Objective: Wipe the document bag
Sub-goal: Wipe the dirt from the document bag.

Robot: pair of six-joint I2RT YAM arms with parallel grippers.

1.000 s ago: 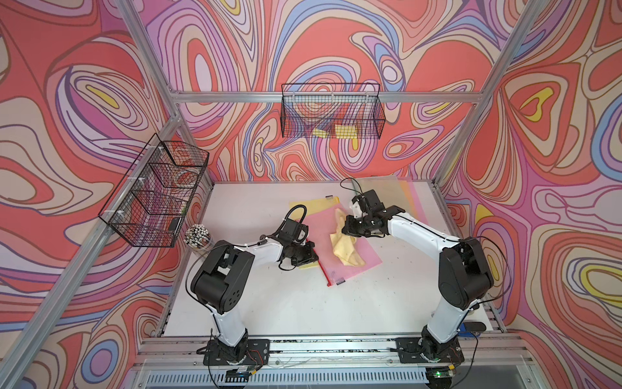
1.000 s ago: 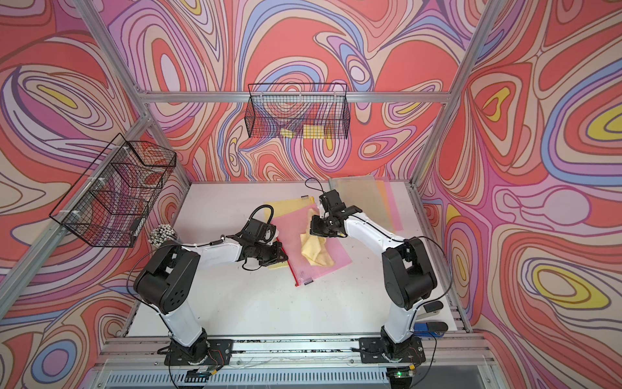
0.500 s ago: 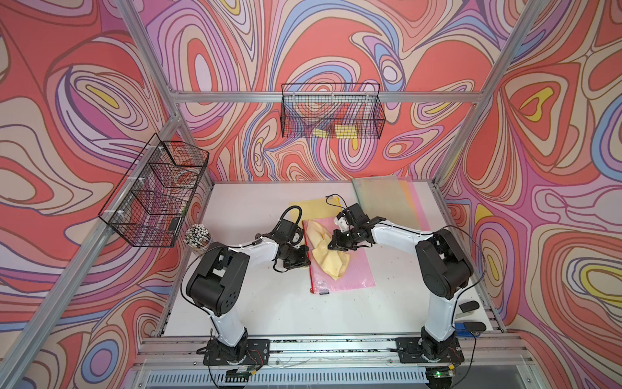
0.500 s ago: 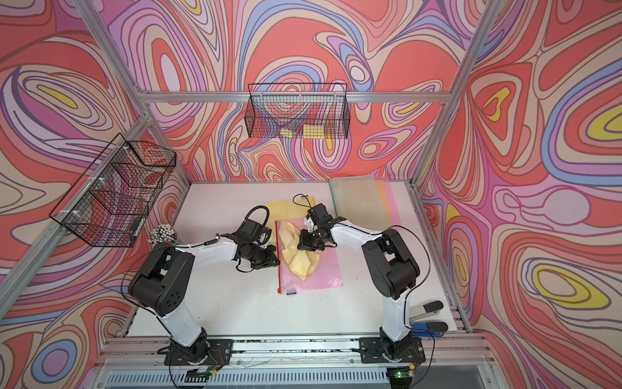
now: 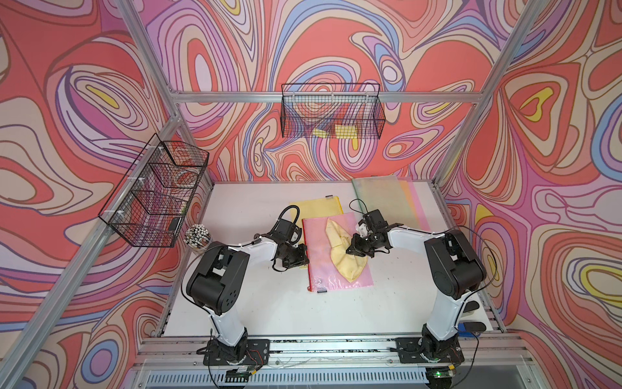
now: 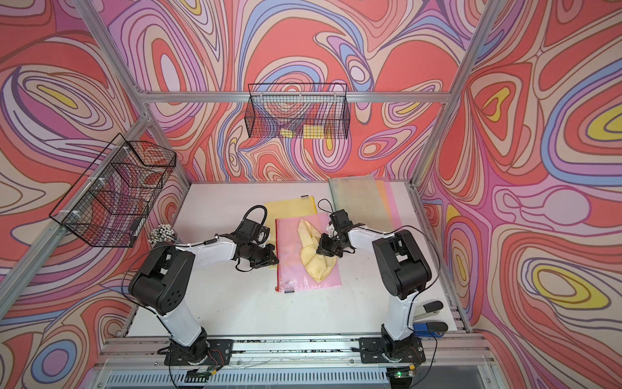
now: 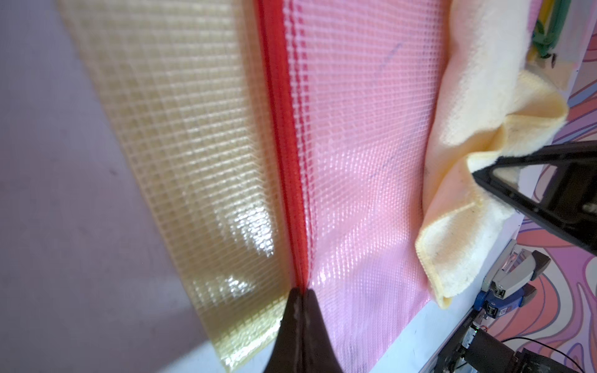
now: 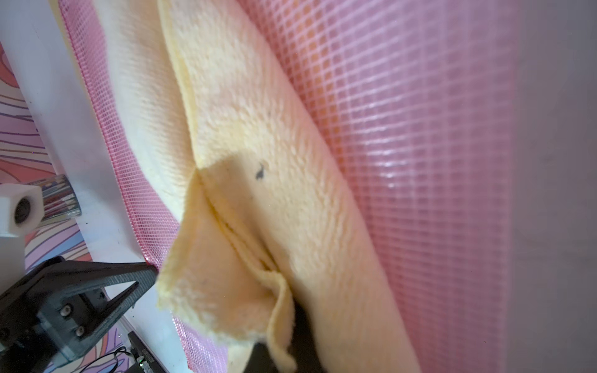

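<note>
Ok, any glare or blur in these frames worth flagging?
Left wrist: bright glare patches on the yellow bag, and the left gripper tip is out of focus. Right wrist: the cloth is soft and blurred, with sheen on the pink document bag. In both top views: sharp, evenly lit.

A white bench (image 5: 286, 310) carries a flat yellow mesh zip pouch (image 5: 316, 208) and, in its far right corner, a fanned stack of translucent green, yellow and pink folders (image 5: 387, 198). A clear cup of white-capped pens (image 5: 198, 234) stands at the left edge. Above it on the left wall hangs a black wire basket with compartments (image 5: 153, 195). Another black wire basket (image 5: 331, 112), on the back wall, holds yellow pads (image 5: 345, 130). A grey stapler (image 6: 432, 306) and a blue stapler (image 6: 432, 327) lie at the near right edge.
</note>
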